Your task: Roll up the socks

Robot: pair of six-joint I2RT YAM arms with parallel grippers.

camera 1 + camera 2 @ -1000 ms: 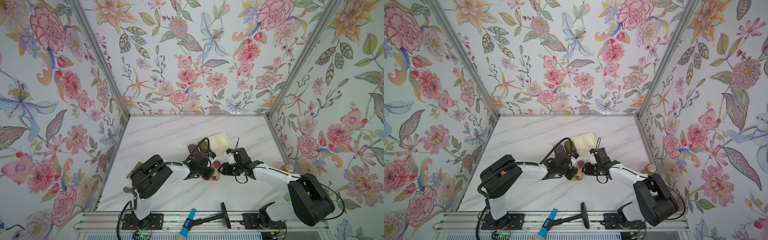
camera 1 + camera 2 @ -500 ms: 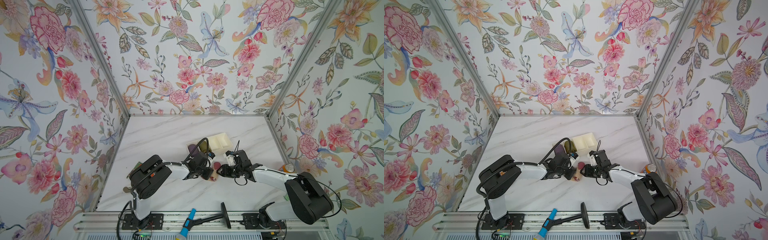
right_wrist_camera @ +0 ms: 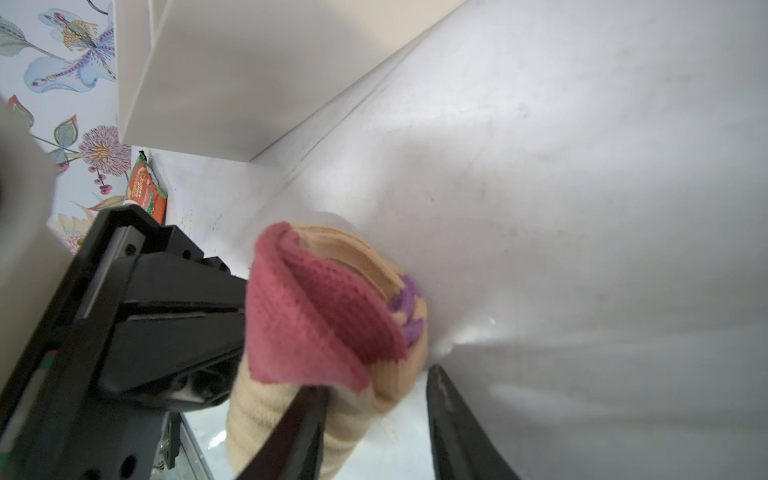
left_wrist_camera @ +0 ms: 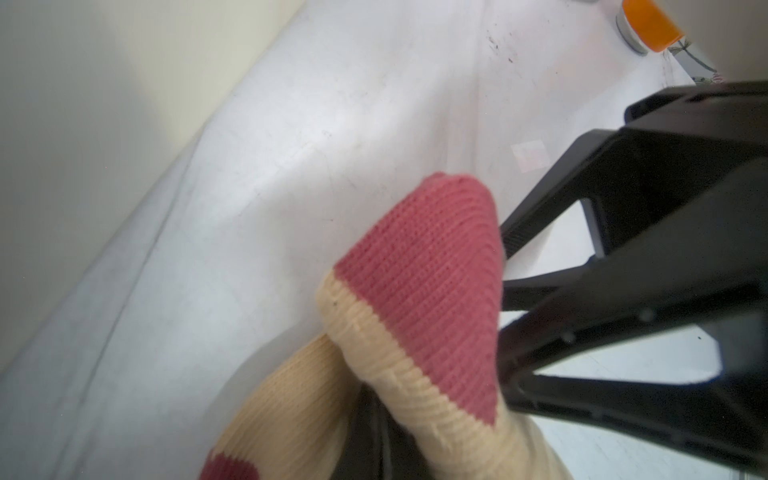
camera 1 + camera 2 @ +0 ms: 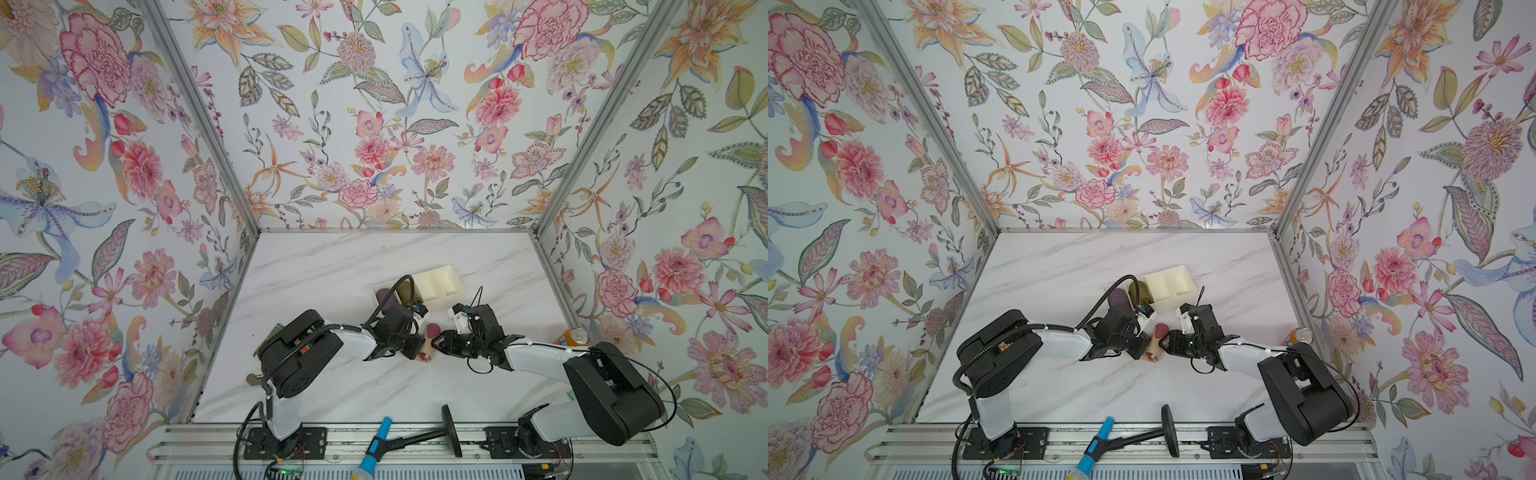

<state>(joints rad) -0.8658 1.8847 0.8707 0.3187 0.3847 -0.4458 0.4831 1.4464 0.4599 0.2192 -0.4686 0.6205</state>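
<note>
At the bundle, left fingers [image 5: 414, 349] are clamped fully shut, pinching the peach-tan ribbed knit socks [image 5: 428, 351] w/ maroon toe, heel + cuff and purple stripes. Right fingers [image 5: 438, 344] are part-open w/ nothing held. In the right wrist view one tip touches the maroon cuff edge and the other stands clear beside the bundle. Socks = half-rolled bundle at mid white marble counter [image 5: 332, 270], just nearside of the cream plastic divided tray [image 5: 1177, 282]. One maroon toe end pokes out loose toward the tray.

Step in hand, prob: pull cuff over roll to lock it. To do it well:
- Left pinch must be firm so the roll can't unwind.
- Right needs one tip inside the cuff mouth, one outside, and should close on a single layer only.
- Tuck the loose toe, then stretch the cuff over slowly; knit likely slips.

Count:
- socks: 1 bundle (looks like 2 layered, not sure)
- tray: 1, w/ 4 compartments as far as shows
- plain purple sock roll [image 5: 1118, 300]: 1
- olive-green sock roll [image 5: 1140, 292]: 1, each roll in its own compartment, other 2 empty
- orange can [image 5: 575, 336]: 1, at right counter edge
</note>
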